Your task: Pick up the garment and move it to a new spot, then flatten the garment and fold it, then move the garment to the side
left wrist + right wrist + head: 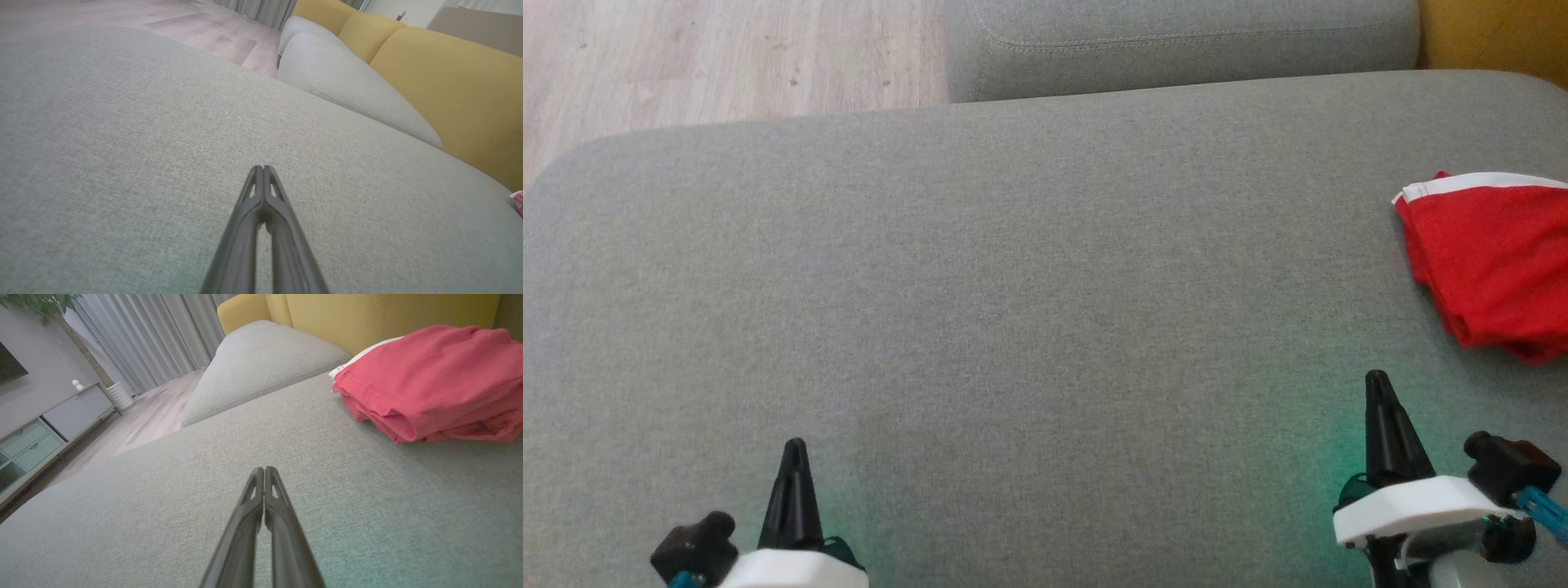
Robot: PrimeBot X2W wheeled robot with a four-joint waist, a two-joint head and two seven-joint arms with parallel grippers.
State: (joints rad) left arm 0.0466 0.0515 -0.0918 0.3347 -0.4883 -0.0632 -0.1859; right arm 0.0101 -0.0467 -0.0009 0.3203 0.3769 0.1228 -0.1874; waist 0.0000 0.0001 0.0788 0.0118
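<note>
A folded red garment [1490,261] is laid at the right of the grey sofa seat [1013,286], with wooden floor [727,57] beyond. The left gripper [795,447] and right gripper [1377,379] are clenched, empty.

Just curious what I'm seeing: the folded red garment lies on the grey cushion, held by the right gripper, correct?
Not held. The right wrist view shows the right gripper shut on nothing, apart from the red garment, which does lie folded on the grey cushion.
</note>
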